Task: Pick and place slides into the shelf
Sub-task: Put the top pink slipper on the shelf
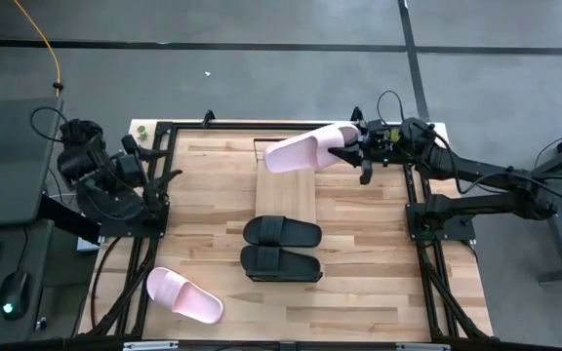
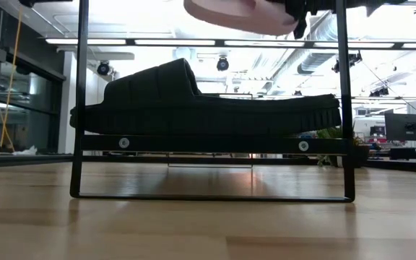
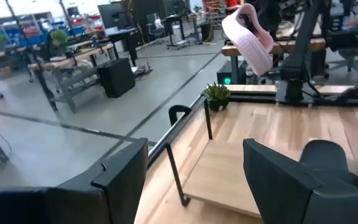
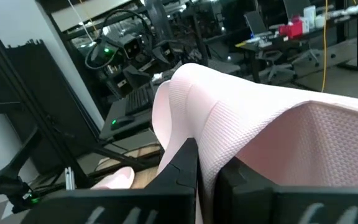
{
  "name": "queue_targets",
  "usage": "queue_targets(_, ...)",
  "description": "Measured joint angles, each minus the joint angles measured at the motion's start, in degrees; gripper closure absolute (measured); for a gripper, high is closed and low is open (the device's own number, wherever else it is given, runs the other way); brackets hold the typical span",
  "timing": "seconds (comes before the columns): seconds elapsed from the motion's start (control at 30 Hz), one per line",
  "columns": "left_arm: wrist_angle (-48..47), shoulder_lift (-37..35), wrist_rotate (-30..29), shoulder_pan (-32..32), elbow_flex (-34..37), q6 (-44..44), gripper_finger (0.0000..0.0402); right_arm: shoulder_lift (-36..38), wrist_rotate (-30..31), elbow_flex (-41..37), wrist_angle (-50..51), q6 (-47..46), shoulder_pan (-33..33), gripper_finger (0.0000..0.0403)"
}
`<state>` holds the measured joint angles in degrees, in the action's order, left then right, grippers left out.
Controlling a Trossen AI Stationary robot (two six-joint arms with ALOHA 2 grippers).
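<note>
My right gripper point(image 1: 347, 151) is shut on a pale pink slide point(image 1: 308, 150), held in the air over the far end of the shelf point(image 1: 286, 190). The same slide shows in the left wrist view point(image 3: 250, 37) and at the top of the low view point(image 2: 244, 14). Two black slides point(image 1: 281, 232) point(image 1: 281, 264) lie side by side, soles down, on the shelf's near end. A second pink slide point(image 1: 183, 294) lies on the table at the near left. My left gripper point(image 3: 197, 196) is moving, part open, at the table's left side, touching nothing. My right gripper pinches the pink slide's wide strap point(image 4: 205, 158) between its two fingers point(image 4: 182, 165). The fingers come level from the table's right side. The slide is lifted clear and reaches from the fingers toward the table's left, slightly tilted, above the shelf.
The shelf's thin black wire frame point(image 2: 78, 108) stands around the black slide point(image 2: 193, 101) in the low view. The board's far half point(image 3: 229, 174) is bare wood. A small green plant point(image 3: 216, 94) stands at the table's far edge.
</note>
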<state>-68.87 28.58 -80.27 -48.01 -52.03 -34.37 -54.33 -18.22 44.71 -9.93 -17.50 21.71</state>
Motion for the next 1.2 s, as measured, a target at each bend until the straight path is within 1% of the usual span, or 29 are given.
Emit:
queue_targets(0.1,0.88,-0.02,0.75,0.00,2.49,-2.20,0.0156,0.00,0.00,-1.53,-0.57,-0.26,0.00,0.0403)
queue_targets(0.17,4.24,-0.01,2.04,0.00,4.42,-2.50,0.0156,-0.02,0.02,-1.86,-0.42,-0.20,0.00,0.0403)
queue_targets(0.23,9.35,0.09,3.21,0.00,6.76,-0.86,0.0156,0.00,0.00,-2.12,-0.65,-0.11,-0.10,0.0403)
queue_targets(0.37,19.70,0.02,4.94,0.04,11.70,6.62,0.0156,-0.02,0.00,-2.21,-0.54,1.29,-0.52,0.0403)
queue_targets(0.47,25.55,0.00,5.98,0.06,14.56,7.27,0.0156,0.00,0.00,-2.21,-0.58,1.05,-0.52,0.0403)
queue_targets(0.67,31.91,-0.26,8.72,0.14,20.69,5.70,0.0156,-0.02,0.00,-2.21,0.19,1.47,-0.52,0.0403)
queue_targets(0.73,35.14,-0.20,9.09,1.37,22.67,6.78,0.0156,-0.02,0.00,-2.21,0.47,1.98,-0.52,0.0403)
queue_targets(0.8,38.95,-0.32,10.49,4.11,24.21,8.73,0.0156,-0.02,0.02,-2.21,0.49,2.48,-0.52,0.0403)
queue_targets(0.87,43.81,-0.33,14.80,8.44,25.59,12.03,0.0156,-0.02,0.02,-2.21,0.51,2.53,-0.52,0.0403)
queue_targets(0.93,51.38,0.20,22.18,14.13,27.29,16.88,0.0156,-0.02,0.00,-2.21,0.56,2.53,-0.52,0.0403)
queue_targets(1.0,58.59,1.26,30.75,19.96,28.84,23.92,0.0160,-0.02,-0.16,-2.21,0.62,2.55,-0.52,0.0403)
queue_targets(1.03,61.22,1.71,33.70,22.67,29.33,27.00,0.0163,-0.02,-0.38,-2.21,0.72,2.66,-0.52,0.0403)
queue_targets(1.07,63.24,1.86,35.38,25.01,29.49,28.92,0.0167,-0.02,-0.61,-2.21,0.87,2.80,-0.52,0.0403)
queue_targets(1.13,67.24,2.53,36.50,29.12,29.32,30.86,0.0177,-0.02,-1.34,-2.21,1.34,2.84,-0.52,0.0403)
queue_targets(1.2,68.63,2.76,37.55,32.19,29.34,32.44,0.0187,-0.02,-1.74,-2.21,1.59,2.97,-0.55,0.0403)
